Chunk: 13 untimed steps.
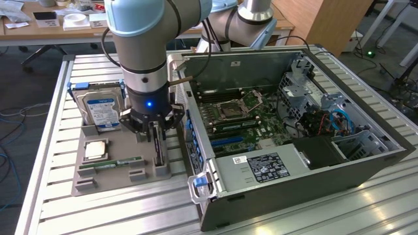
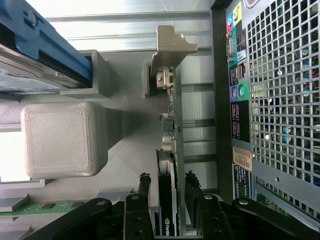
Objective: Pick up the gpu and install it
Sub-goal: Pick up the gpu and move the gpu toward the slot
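The gpu (image 1: 157, 147) stands on its long edge in a slot of the grey holder tray (image 1: 121, 183), left of the open computer case (image 1: 294, 122) in the exterior view. In the wrist view the gpu (image 2: 169, 150) shows as a slim dark card with a metal bracket at its far end. My gripper (image 1: 154, 128) is lowered straight over it. The gripper (image 2: 167, 180) is open and straddles the card's near end. Its black fingers (image 2: 144, 185) stand one on each side, with small gaps to the card.
On the same tray stand a silver hard drive (image 1: 101, 110), a processor chip (image 1: 95, 149) and a green memory stick (image 1: 119, 162). The case lies on its side with the motherboard (image 1: 242, 117) exposed. Its rear panel (image 2: 280, 100) runs close beside the card.
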### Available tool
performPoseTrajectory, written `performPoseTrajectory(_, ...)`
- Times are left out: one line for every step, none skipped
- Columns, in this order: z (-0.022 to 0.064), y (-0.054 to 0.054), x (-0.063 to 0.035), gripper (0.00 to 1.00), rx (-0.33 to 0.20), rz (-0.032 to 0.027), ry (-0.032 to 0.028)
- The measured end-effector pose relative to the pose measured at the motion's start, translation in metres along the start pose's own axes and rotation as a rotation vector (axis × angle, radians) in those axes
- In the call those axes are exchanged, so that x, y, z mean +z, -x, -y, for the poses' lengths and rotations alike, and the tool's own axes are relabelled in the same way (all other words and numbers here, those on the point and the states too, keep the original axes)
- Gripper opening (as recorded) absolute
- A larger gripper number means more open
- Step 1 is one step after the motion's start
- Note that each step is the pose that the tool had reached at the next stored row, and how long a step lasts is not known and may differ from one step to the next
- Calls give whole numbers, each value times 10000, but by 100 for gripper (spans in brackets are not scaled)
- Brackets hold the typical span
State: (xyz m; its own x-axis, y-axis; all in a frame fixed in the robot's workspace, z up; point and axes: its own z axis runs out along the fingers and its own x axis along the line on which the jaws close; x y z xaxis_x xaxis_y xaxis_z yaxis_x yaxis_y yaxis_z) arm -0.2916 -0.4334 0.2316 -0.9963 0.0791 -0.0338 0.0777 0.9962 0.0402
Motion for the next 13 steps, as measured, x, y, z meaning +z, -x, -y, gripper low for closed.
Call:
performPoseTrajectory(0,3,0,42,-1,0,0)
performPoseTrajectory(0,3,0,42,0,0,-1)
performPoseTrajectory(0,3,0,42,0,0,0)
performPoseTrajectory(0,4,-1,42,0,-1,-1)
performPoseTrajectory(0,4,-1,42,0,-1,-1)
performPoseTrajectory(0,4,0,42,-1,-1,-1)
performPoseTrajectory(0,4,0,42,-1,0,-1)
performPoseTrajectory(0,4,0,42,0,0,-1)
performPoseTrajectory(0,4,-1,42,-1,-1,-1)
performPoseTrajectory(0,4,0,42,0,-1,-1)
performPoseTrajectory(0,4,0,42,-1,0,-1)
performPoseTrajectory(0,4,0,40,0,0,-1)
performPoseTrajectory(0,4,0,40,-1,0,-1)
